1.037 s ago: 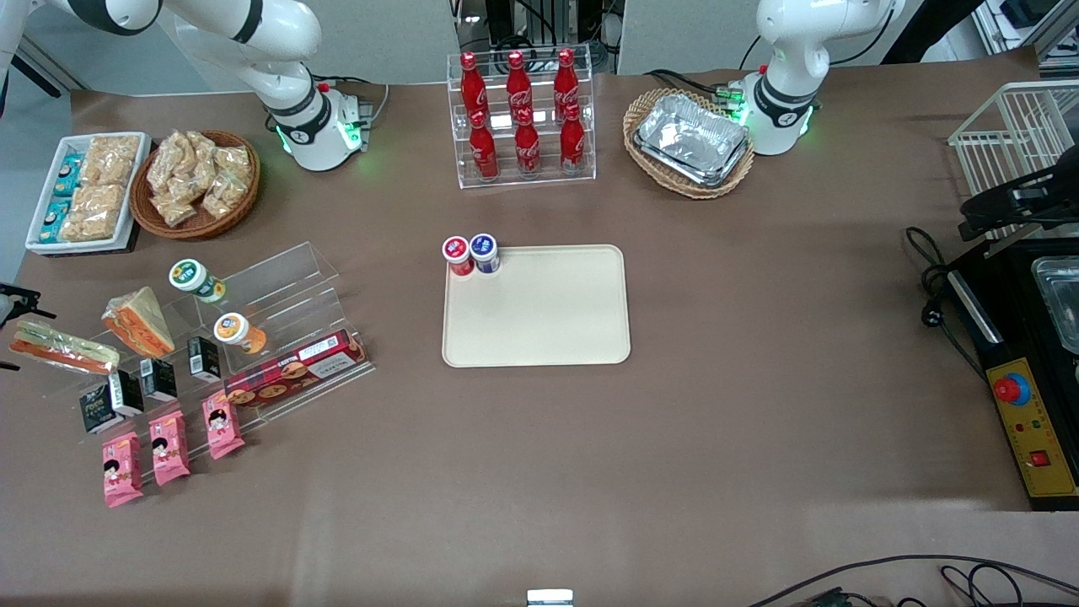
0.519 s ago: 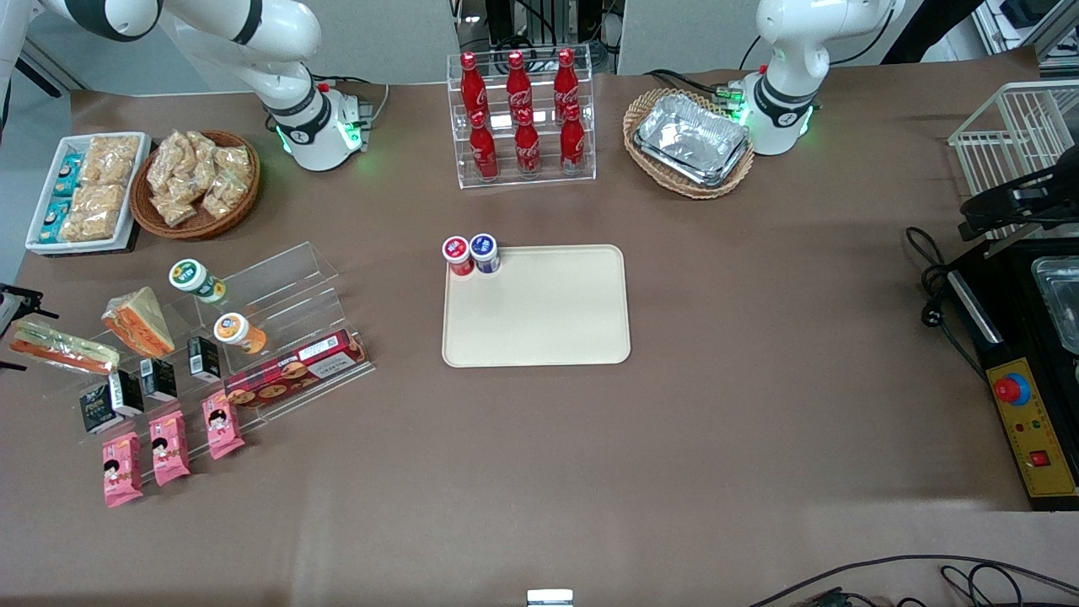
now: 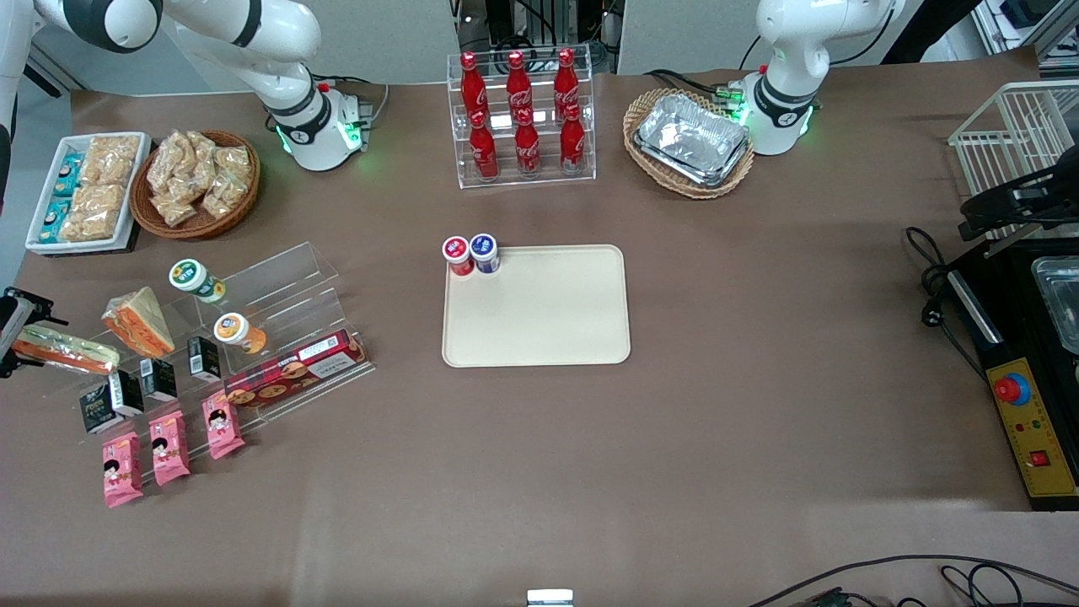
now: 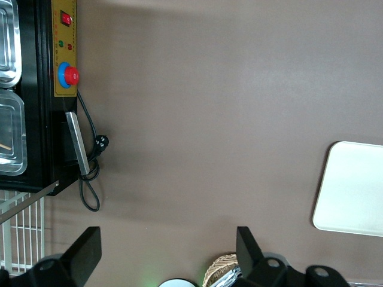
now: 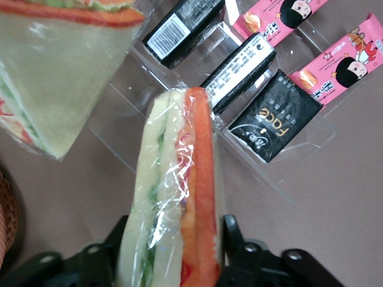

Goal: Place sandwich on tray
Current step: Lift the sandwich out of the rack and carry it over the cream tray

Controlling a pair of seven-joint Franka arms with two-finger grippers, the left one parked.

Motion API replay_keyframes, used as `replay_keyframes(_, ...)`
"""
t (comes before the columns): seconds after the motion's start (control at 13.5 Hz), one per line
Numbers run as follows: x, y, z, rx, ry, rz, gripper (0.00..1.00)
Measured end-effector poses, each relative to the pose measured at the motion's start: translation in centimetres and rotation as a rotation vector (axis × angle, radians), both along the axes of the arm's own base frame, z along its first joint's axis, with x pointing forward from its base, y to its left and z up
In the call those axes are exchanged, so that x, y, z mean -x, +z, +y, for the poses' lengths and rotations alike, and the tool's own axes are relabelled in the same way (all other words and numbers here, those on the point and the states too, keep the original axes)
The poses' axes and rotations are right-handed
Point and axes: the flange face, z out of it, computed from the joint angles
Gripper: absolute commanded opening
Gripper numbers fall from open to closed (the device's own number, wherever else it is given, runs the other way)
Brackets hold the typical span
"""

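Observation:
The sandwich, a long wrapped wedge with pale bread and orange and green stripes, lies on the clear acrylic display stand at the working arm's end of the table. My right gripper is at its outer end. In the right wrist view the gripper has a finger on each side of the sandwich. The cream-beige tray lies flat at the table's middle, far from the gripper. It also shows in the left wrist view.
A chunkier triangular sandwich sits beside the long one. Black packets, pink snack packs, a biscuit box and small cups fill the stand. Two cups stand at the tray's corner.
My right gripper has come down over the sandwich's outer end. The sandwich has barely shifted.

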Motion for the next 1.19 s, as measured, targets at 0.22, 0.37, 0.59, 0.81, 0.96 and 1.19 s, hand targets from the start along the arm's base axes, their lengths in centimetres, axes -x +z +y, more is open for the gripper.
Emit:
replay_keyframes(0.22,-0.7,1.4,0.3,0.008,0.012,-0.019,0.05)
replay_keyframes(0.37,-1.3,3.9,0.6,-0.004,0.021,-0.017,0.05)
replay_keyframes(0.59,-2.2,9.1,1.5,-0.011,0.044,-0.017,0.05)
replay_keyframes(0.81,-2.9,13.5,5.2,-0.055,0.086,0.026,0.05)
replay_keyframes(0.96,-4.1,16.0,11.1,-0.074,0.080,0.054,0.05)
replay_keyframes(1.19,-5.9,18.7,22.9,-0.071,0.102,0.065,0.05)
